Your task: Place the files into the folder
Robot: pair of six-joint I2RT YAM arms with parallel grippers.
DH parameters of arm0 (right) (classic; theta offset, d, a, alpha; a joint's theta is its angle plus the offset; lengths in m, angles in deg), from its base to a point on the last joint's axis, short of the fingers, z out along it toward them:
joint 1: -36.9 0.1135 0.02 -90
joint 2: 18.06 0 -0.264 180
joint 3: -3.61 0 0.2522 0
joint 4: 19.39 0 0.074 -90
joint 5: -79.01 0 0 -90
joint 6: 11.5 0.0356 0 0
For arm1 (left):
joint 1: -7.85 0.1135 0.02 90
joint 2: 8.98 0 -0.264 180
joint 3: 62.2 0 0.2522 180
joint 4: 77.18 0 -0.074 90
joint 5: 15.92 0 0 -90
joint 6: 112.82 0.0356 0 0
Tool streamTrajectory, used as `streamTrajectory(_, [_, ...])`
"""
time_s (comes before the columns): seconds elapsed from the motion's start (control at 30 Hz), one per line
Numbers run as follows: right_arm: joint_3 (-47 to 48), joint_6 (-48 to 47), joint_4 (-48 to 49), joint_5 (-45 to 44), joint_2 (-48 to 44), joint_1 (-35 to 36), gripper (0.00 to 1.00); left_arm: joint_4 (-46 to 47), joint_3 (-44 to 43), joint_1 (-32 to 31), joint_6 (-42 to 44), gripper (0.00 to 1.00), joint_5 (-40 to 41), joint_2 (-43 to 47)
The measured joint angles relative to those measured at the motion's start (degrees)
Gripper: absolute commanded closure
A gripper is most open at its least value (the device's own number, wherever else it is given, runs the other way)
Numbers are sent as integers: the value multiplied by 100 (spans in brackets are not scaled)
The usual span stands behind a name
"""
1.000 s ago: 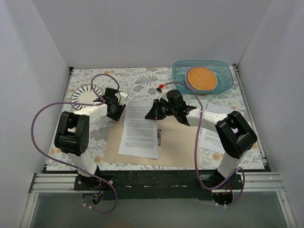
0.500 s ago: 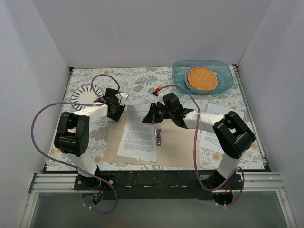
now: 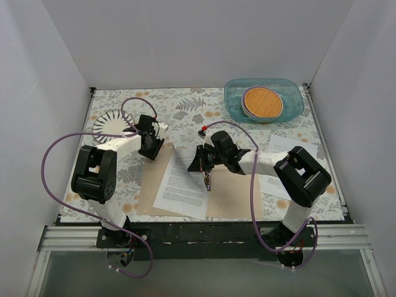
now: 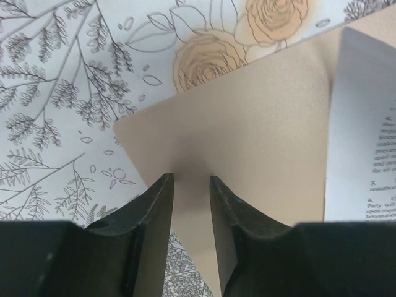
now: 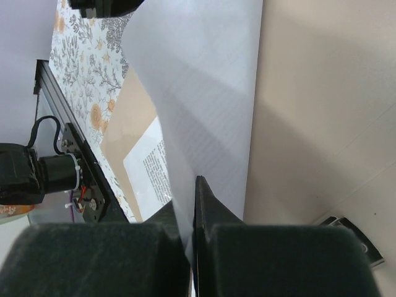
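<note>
The folder point(image 3: 235, 192) lies open and flat on the table, tan, with its metal clip point(image 3: 207, 179) at the spine. One of the files point(image 3: 182, 185), a white printed sheet, rests on the folder's left half. My right gripper point(image 3: 197, 164) is shut on that sheet's far right corner and holds it curled up off the cover. In the right wrist view the paper point(image 5: 204, 80) runs down between the closed fingers of the right gripper point(image 5: 195, 182). My left gripper point(image 3: 153, 148) sits at the folder's far left corner. In its wrist view the left gripper point(image 4: 192, 179) stands narrowly open just above the cover point(image 4: 260, 142).
More printed sheets point(image 3: 278, 170) lie on the flowered cloth at the right, partly under my right arm. A clear blue tub point(image 3: 297, 105) holding an orange disc stands at the back right. A striped plate point(image 3: 111, 120) sits at the back left. White walls close in three sides.
My right gripper has come down and toward the near edge with the sheet's corner, and the sheet has slid and curled with it. The left gripper's jaws have narrowed slightly.
</note>
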Motion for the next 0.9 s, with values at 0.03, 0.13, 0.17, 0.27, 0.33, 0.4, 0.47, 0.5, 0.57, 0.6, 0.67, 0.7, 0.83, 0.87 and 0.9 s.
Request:
streamTrajectory(0.03, [0,-13,0,-4,11,-2,99,-131,-37,0,-20,62,-35,-2])
streamTrajectory(0.13, [13,-74,-4,-35,74,-4,99,-579,-203,-7,-63,54,-138,-2])
streamTrajectory(0.17, [17,-107,-26,-57,101,-4,99,-758,-310,-7,-68,53,-168,-2])
streamTrajectory(0.27, [35,-162,-118,-142,111,-7,99,-1023,-549,17,-33,53,-216,94])
streamTrajectory(0.33, [87,-212,-197,-179,111,-11,99,-1119,-570,57,26,53,-227,278])
streamTrajectory(0.4, [195,-275,-302,-229,136,-11,99,-1108,-459,153,122,53,-197,481])
streamTrajectory(0.47, [332,-310,-391,-306,181,-11,95,-1056,-219,299,227,53,-94,651])
streamTrajectory(0.5, [389,-328,-437,-341,188,-11,95,-1036,-76,385,271,53,-50,699])
streamTrajectory(0.57, [501,-369,-562,-442,190,-13,94,-1032,179,529,348,53,33,706])
streamTrajectory(0.6, [555,-396,-610,-476,195,-13,94,-1034,289,595,372,53,76,699])
streamTrajectory(0.67, [656,-428,-704,-529,212,-13,94,-1034,437,660,402,54,138,699])
streamTrajectory(0.7, [706,-433,-734,-555,229,-13,94,-1025,463,662,409,54,142,693])
streamTrajectory(0.83, [789,-426,-879,-608,269,-13,91,-881,470,651,407,55,140,645])
streamTrajectory(0.87, [789,-424,-905,-610,273,-13,90,-837,470,649,407,55,136,612])
streamTrajectory(0.9, [789,-424,-933,-612,275,-15,86,-800,470,649,407,55,133,575])
